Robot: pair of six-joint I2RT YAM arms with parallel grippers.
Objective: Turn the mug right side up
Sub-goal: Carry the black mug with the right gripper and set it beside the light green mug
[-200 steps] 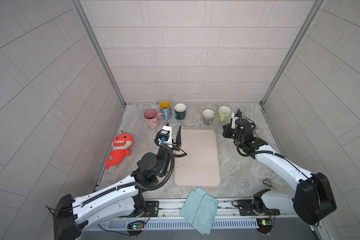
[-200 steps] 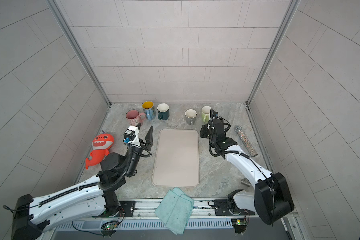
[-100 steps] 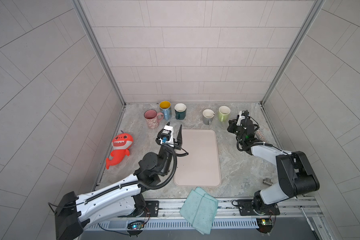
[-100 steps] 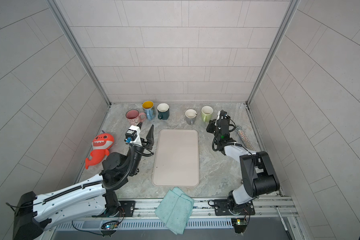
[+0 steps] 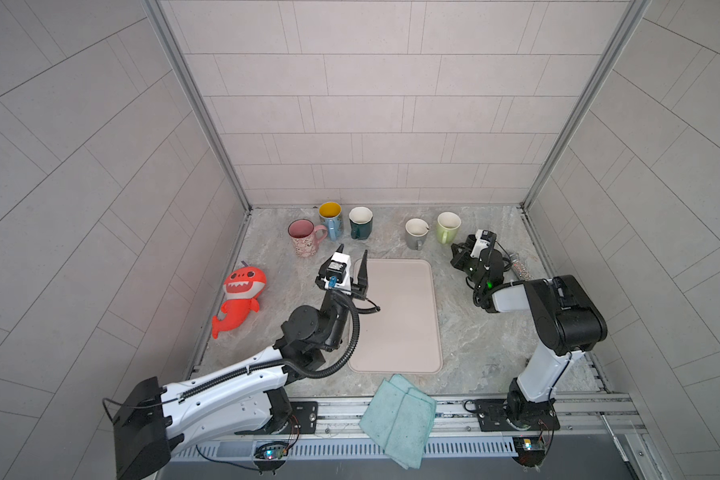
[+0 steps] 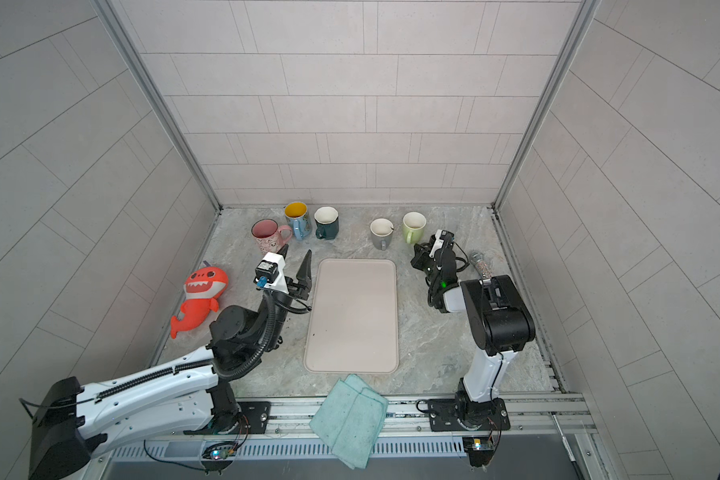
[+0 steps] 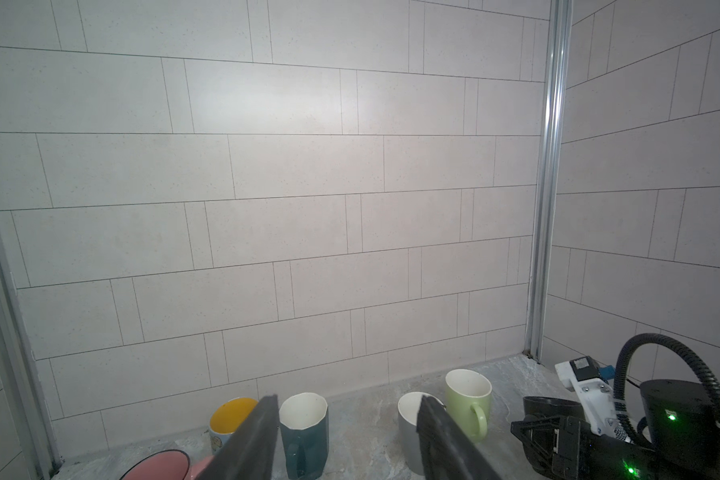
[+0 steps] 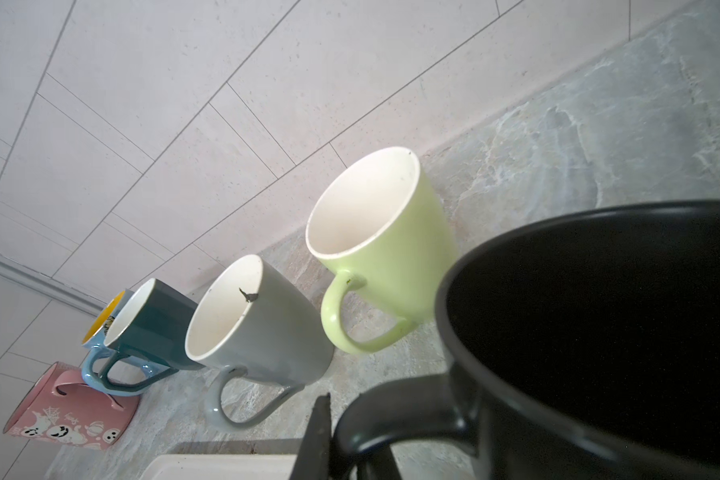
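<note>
1. The right gripper is pinching the handle of the black mug. Its jaws are standing almost fully together around that handle. One of its fingers is pressing against the handle's side, and the other is partly showing beneath the handle.
2. The mug is sitting mouth-up, its opening facing the same way as those of the mugs beside it. Whether its base is touching the table I cannot tell.
3. In a top view the mug is showing at the right end of the back row, just beside the green mug and past the far right corner of the tray.
4. The left gripper is hanging raised near the tray's far left corner, pointing toward the back wall. Its jaws are standing about half apart and gripping nothing.
5. In the left wrist view its fingers are framing the teal mug, and the grey mug is peeking from behind one of them.
6. The pink mug, yellow mug, teal mug, grey mug and green mug are standing upright along the back wall, mouths up.
7. The shark is lying left of the tray, and the cloth is draping over the table's front edge.
</note>
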